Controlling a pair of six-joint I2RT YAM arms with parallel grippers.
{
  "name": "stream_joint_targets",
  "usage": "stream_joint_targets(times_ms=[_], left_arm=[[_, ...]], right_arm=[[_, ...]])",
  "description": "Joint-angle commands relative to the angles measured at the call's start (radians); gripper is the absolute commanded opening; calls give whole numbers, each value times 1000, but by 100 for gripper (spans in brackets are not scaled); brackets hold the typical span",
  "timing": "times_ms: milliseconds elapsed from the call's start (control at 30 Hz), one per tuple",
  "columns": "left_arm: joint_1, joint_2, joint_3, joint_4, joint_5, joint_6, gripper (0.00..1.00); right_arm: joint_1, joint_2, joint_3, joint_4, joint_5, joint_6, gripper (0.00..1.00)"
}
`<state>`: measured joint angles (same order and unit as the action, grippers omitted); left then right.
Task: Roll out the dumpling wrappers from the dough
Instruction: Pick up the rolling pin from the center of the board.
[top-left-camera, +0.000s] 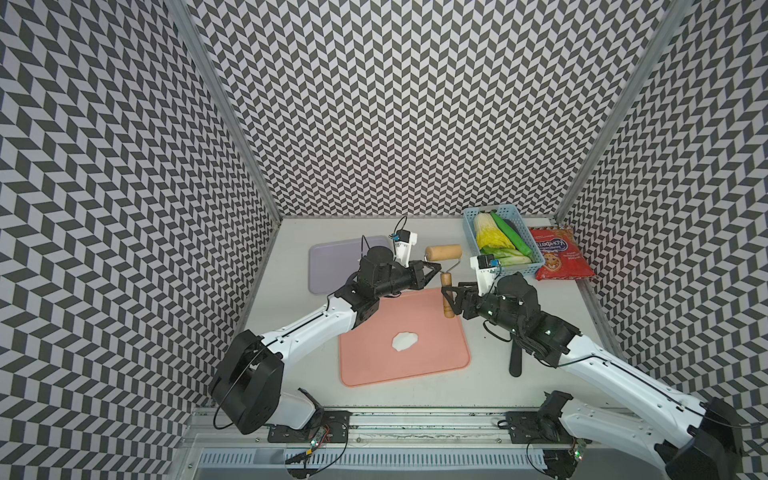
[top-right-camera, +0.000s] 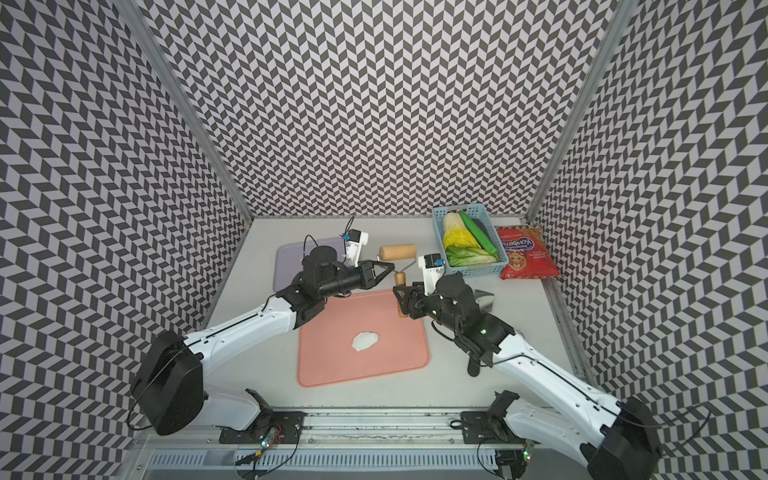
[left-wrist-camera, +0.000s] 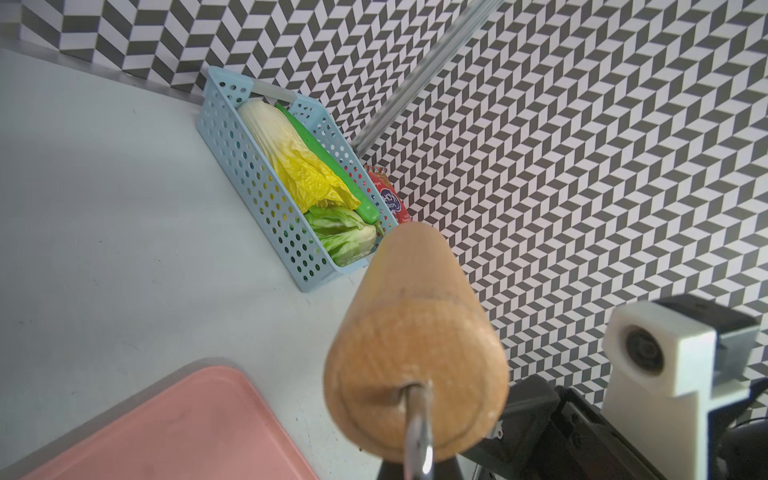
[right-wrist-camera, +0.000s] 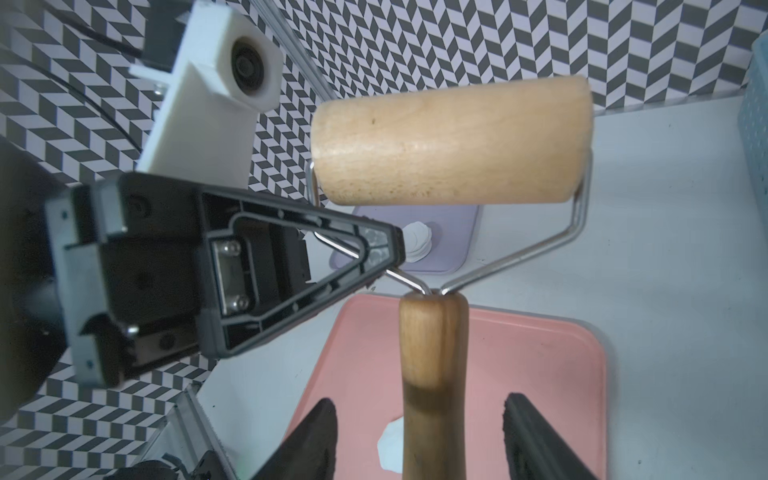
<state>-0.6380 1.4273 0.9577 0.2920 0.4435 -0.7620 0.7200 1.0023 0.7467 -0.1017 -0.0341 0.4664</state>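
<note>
bench: pale grey, lower middle of both top views, boxed in by chevron-patterned walls.
left arm: enters from lower left, ends near frame centre; left jaws pinched tight on the roller's wire frame.
right arm: enters from lower right; right jaws stand wide, one on each side of the roller's wooden handle, with a gap showing on both sides in the right wrist view.
pink mat: frame centre.
lilac board: up and left of the mat, partly under the left arm.
blue basket: upper right of the bench, holds leafy greens.
red packet: just right of the basket.
roller: drum above the mat's upper right corner.
black-handled tool: right of the mat, partly under the right arm.
dough: flat white irregular lump, middle of the mat.
dumpling wrappers: small white pile on the lilac board, centre of the right wrist view.
</note>
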Motion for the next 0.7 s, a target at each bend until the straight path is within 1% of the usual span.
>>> stream_joint_targets(times_ms=[0,33,133,200,267,367,433,467,533,600,667], left_arm=[[36,-10,28,147,36,-53,0],[49,-13,25,181,45,-75,0],[82,-28,5,281,67,-134,0],[95,-41,-6,338,70,-152,0],[105,-60,-16,375,58,-160,0],[122,-95,-51,457,19,-193,0],[132,-115,-68,514,-1,-222,0],[134,-121,-72,531,-6,-232,0],[134,-132,-67,544,-13,-241,0],[135,-136,-61,551,-21,-249,0],[134,-144,-55,554,-41,-252,0]], right_arm=[[3,-29,-32,93,-21,6,76],[1,-35,-41,112,-39,12,80],[-7,-56,-82,207,-99,32,83],[-18,-74,-99,263,-119,69,88],[-54,-88,-118,340,-191,120,92],[-153,-76,-158,513,-385,259,93],[-229,-39,-188,688,-524,395,93],[-251,-21,-194,763,-565,449,93],[-266,39,-185,894,-644,533,93],[-266,90,-144,952,-732,569,92],[-256,140,-115,1012,-771,606,91]])
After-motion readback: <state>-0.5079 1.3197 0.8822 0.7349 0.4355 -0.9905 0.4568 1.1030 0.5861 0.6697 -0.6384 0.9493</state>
